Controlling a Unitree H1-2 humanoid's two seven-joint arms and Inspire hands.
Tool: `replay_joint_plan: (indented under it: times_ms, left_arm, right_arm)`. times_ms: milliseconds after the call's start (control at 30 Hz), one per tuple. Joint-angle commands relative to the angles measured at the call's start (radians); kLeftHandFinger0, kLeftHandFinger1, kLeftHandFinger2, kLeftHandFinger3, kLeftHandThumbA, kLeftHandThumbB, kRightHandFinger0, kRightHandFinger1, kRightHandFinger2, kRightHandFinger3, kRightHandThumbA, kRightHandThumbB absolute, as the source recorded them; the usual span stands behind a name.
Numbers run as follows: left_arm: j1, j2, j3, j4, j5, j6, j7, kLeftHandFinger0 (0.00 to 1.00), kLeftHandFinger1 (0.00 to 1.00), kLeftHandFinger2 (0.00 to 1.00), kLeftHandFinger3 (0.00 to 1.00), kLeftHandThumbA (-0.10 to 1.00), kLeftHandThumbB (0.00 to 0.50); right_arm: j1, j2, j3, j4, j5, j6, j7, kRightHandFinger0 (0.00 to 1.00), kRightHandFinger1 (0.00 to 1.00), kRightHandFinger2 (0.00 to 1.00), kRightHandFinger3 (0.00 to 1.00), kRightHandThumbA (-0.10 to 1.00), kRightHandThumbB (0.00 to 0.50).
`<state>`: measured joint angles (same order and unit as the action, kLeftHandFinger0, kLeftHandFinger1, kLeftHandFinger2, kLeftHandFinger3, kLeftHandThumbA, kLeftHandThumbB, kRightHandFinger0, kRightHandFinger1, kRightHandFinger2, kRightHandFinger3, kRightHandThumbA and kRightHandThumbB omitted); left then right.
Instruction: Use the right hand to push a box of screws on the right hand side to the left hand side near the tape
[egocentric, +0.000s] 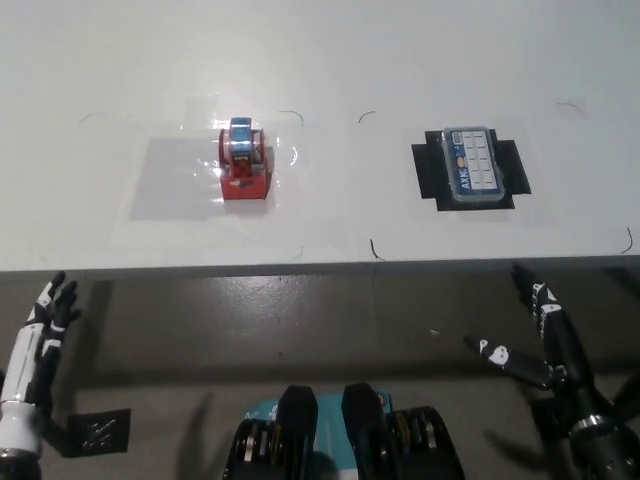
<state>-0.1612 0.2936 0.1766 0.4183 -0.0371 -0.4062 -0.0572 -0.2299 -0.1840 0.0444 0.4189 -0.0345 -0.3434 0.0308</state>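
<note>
We see the black right hand (545, 340) at about five o'clock, below the white table (400, 60) edge, fingers spread and holding nothing. The white left hand (40, 335) rests at seven o'clock, fingers apart and empty too. The box of screws (470, 166) lies at two o'clock on a black patch (508, 168); its label is too small to read. The red tape dispenser (244, 165) stands at eleven o'clock, well apart.
</note>
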Motion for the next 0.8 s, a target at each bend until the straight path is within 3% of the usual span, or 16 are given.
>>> replay_joint_plan:
  times_ms: [0,100,133,233,533,767]
  left_arm:
    - [-0.022,0.037,-0.005,-0.069,-0.026,-0.064,-0.055,1.00,1.00,1.00,1.00,0.98,0.262]
    - [-0.006,0.046,-0.018,-0.121,-0.038,-0.064,-0.079,1.00,1.00,1.00,1.00,1.00,0.287]
    - [0.004,0.045,-0.018,-0.146,-0.041,-0.064,-0.086,1.00,1.00,1.00,1.00,1.00,0.265]
    - [0.011,0.048,-0.023,-0.204,-0.061,-0.064,-0.106,1.00,1.00,1.00,1.00,1.00,0.276]
    - [0.088,0.043,-0.042,-0.408,-0.124,-0.034,-0.135,1.00,1.00,1.00,1.00,1.00,0.277]
    - [0.133,0.025,-0.048,-0.506,-0.135,-0.040,-0.128,1.00,1.00,1.00,1.00,1.00,0.278]
  right_arm:
    - [0.002,-0.057,0.031,-0.204,0.064,0.031,0.130,1.00,1.00,1.00,1.00,1.00,0.281]
    - [0.047,-0.082,0.042,-0.301,0.035,0.056,0.133,1.00,1.00,1.00,1.00,1.00,0.296]
    - [0.065,-0.091,0.045,-0.334,0.039,0.066,0.139,1.00,1.00,1.00,1.00,1.00,0.305]
    - [0.101,-0.106,0.046,-0.422,0.062,0.094,0.154,1.00,1.00,1.00,1.00,1.00,0.324]
    - [0.137,-0.105,0.011,-0.672,0.129,0.126,0.152,1.00,1.00,1.00,1.00,1.00,0.294]
    - [0.035,-0.078,-0.037,-0.677,0.112,0.096,0.111,1.00,1.00,1.00,1.00,1.00,0.285]
